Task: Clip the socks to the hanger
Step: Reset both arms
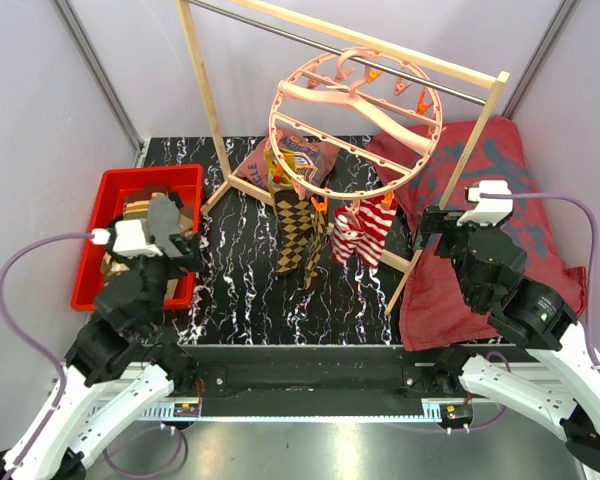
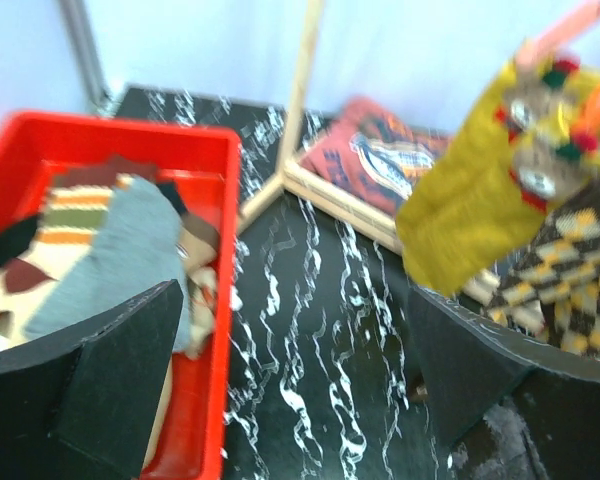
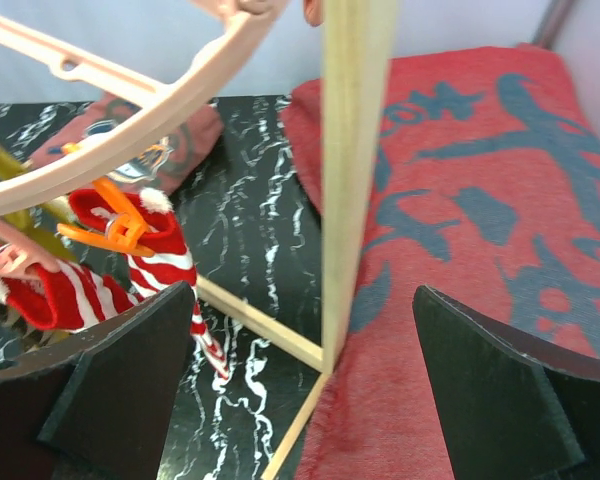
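Note:
The salmon-pink ring hanger [image 1: 355, 125] hangs by its hook from the rack's bar. Three socks are clipped to its near rim: mustard yellow [image 1: 278, 172], brown-tan argyle [image 1: 298, 235] and red-white striped [image 1: 362, 230]. A grey sock [image 1: 164, 214] lies on other socks in the red bin [image 1: 90, 225]. My left gripper [image 1: 185, 245] is open and empty above the bin's right edge [image 2: 220, 300]; the grey sock [image 2: 110, 250] lies to its left. My right gripper [image 1: 435, 225] is open and empty, facing the rack's post [image 3: 355, 150], with the striped sock [image 3: 130, 250] to its left.
The wooden frame rack [image 1: 215, 110] straddles the black marbled table [image 1: 240, 290]. A large dark-red patterned cloth [image 1: 480, 230] covers the right side. A smaller patterned cloth [image 1: 315, 158] lies at the back under the hanger. Grey walls close in on both sides.

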Motion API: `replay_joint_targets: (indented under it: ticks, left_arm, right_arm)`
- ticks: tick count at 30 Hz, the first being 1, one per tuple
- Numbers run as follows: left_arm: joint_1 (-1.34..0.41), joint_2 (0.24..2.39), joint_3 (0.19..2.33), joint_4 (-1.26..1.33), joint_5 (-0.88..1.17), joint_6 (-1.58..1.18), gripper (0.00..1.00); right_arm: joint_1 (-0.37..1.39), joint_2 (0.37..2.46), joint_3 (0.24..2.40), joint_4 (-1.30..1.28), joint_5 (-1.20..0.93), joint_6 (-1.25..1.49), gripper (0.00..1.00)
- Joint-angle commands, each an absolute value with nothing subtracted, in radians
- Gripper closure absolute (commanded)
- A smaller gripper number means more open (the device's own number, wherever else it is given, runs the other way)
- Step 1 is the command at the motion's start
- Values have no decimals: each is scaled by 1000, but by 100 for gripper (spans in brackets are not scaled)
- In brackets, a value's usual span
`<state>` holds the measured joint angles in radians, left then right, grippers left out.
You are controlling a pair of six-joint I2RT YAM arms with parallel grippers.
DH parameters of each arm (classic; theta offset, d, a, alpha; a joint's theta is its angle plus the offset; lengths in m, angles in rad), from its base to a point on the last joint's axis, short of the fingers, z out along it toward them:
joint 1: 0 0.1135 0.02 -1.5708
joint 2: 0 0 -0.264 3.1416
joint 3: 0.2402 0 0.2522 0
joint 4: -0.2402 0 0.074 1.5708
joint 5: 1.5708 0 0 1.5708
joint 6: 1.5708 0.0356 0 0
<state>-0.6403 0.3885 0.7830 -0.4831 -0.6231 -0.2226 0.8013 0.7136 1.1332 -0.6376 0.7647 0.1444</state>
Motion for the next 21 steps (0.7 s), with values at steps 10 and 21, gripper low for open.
replay_joint_targets:
  ticks: [10,21]
  left_arm:
    - [-637,167,810,-488,-761,-153,1]
    - [-637,98,836,-555,-784,-140,1]
  right_arm:
    - [805,712,1172,-653,874,173,0]
    - [807,712,1200,-658,844,193,0]
